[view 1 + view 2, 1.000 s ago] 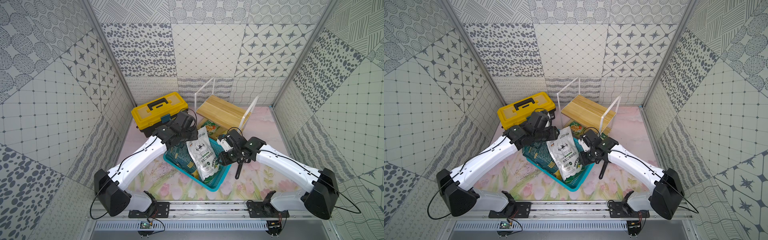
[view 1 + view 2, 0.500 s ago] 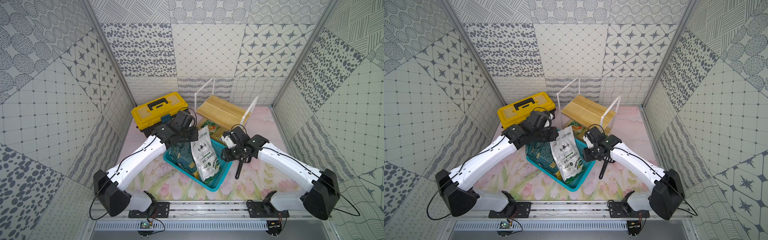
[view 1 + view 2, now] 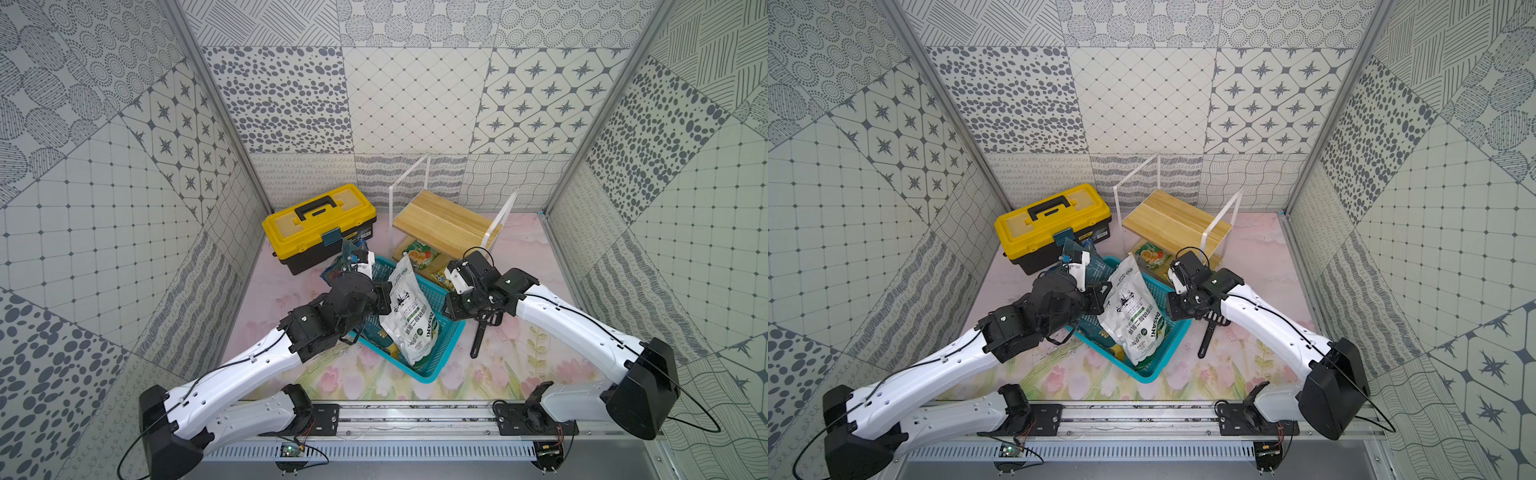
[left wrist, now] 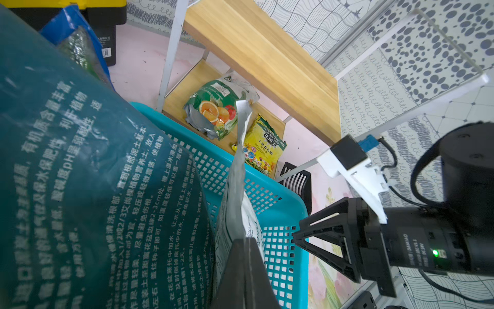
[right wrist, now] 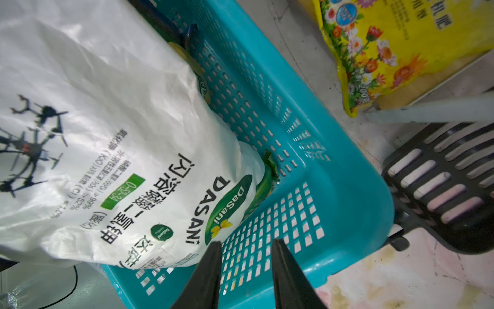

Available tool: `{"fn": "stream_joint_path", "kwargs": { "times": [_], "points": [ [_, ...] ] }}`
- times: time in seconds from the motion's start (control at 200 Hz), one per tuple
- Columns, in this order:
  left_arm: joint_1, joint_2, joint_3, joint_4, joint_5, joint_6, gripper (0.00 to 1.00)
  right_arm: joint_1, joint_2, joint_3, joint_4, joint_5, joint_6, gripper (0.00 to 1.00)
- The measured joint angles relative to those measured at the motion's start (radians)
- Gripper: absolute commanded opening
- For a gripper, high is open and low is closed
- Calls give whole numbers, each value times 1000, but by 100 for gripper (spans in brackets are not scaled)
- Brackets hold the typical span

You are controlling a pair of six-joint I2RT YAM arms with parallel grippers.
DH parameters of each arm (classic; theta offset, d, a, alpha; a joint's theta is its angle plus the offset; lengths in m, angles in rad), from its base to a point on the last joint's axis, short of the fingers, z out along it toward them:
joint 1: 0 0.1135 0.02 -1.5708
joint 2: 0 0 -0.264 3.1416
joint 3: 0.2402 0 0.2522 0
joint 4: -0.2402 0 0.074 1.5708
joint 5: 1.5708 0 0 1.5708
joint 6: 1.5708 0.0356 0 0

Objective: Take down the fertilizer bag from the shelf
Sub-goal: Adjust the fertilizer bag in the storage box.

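White fertilizer bag (image 3: 409,307) leaning in teal basket (image 5: 347,203), left fingers (image 4: 240,267) pinching its edge — right fingers (image 5: 205,275) narrowly parted over basket wall

The shelf's (image 3: 446,226) front opens low, under its top board. Before that front the basket (image 3: 441,353) and the tall white bag (image 3: 409,307) in it bar the way. The toolbox (image 3: 318,220) flanks its left. Its right front has open floor, one black tool (image 3: 478,338) lying there.

The basket (image 3: 449,348) was teal, the fertilizer bag (image 3: 409,307) white with green labels, the toolbox (image 3: 316,220) yellow and black, the shelf (image 3: 444,226) pale wood.
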Motion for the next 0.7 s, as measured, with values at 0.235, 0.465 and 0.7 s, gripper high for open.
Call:
{"fn": "stream_joint_path", "kwargs": {
  "times": [0.235,0.465,0.7],
  "points": [
    [-72,-111,-110,67,-76,15,1,6,-11,-88,26,18,100,33],
    [-83,-97,-35,2,-142,119,79,-2,-18,-79,38,36,117,40],
    [-84,-27,259,-21,-161,336,77,-106,-59,-66,74,-51,108,45]
  ]
}}
